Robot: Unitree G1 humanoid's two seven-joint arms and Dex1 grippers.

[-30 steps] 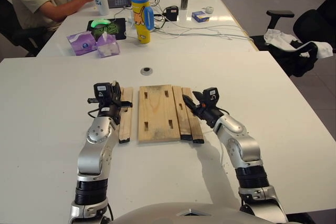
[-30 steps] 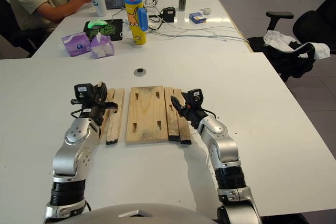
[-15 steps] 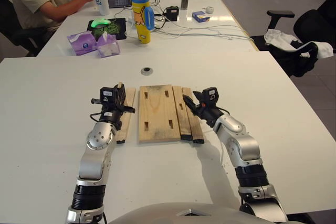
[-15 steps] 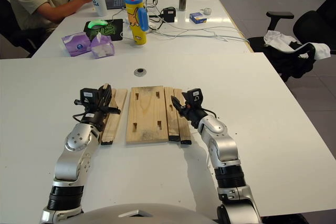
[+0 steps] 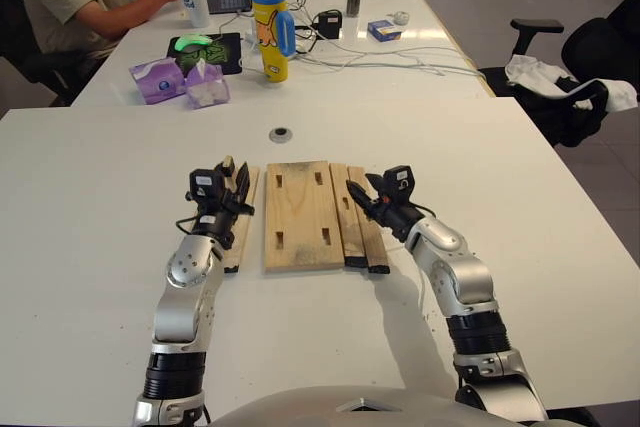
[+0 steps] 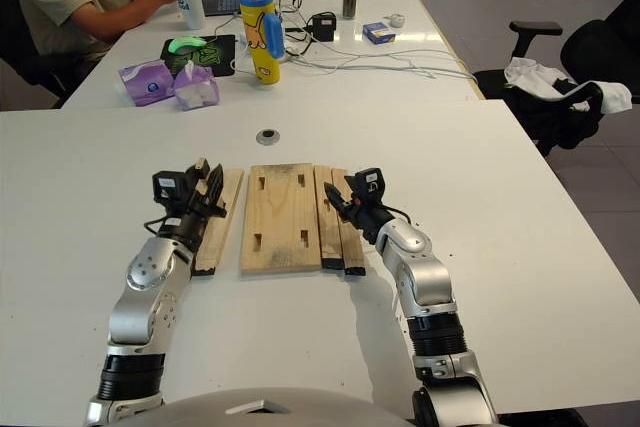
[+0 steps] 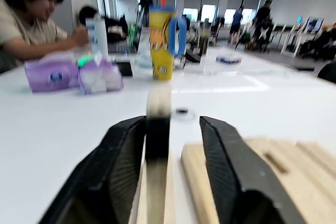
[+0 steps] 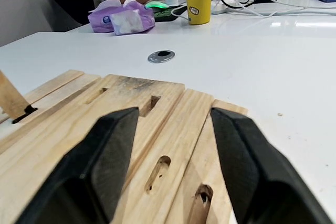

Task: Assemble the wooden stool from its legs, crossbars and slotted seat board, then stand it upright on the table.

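Left gripper (image 5: 234, 182) parted around a tilted leg (image 7: 157, 109), right gripper (image 5: 360, 192) open over crossbars (image 5: 360, 239) beside the seat board (image 5: 300, 217); table grommet (image 5: 280, 134) beyond

Seat board (image 5: 302, 214): mid-table (image 5: 90, 207) | two legs (image 5: 362, 232): touching its right edge, far ends beneath my right gripper (image 5: 352, 190) | leg (image 5: 237, 247): left, just apart, beneath my left gripper (image 5: 233, 179) | grommet (image 5: 281, 134): beyond board.

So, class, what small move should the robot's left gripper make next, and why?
Probably open the left gripper further and move it clear of the slat. Its open fingers straddle that slat beside the seat board, one finger against it and the other apart. Nothing looks clamped, so a lift now would likely leave the slat behind.
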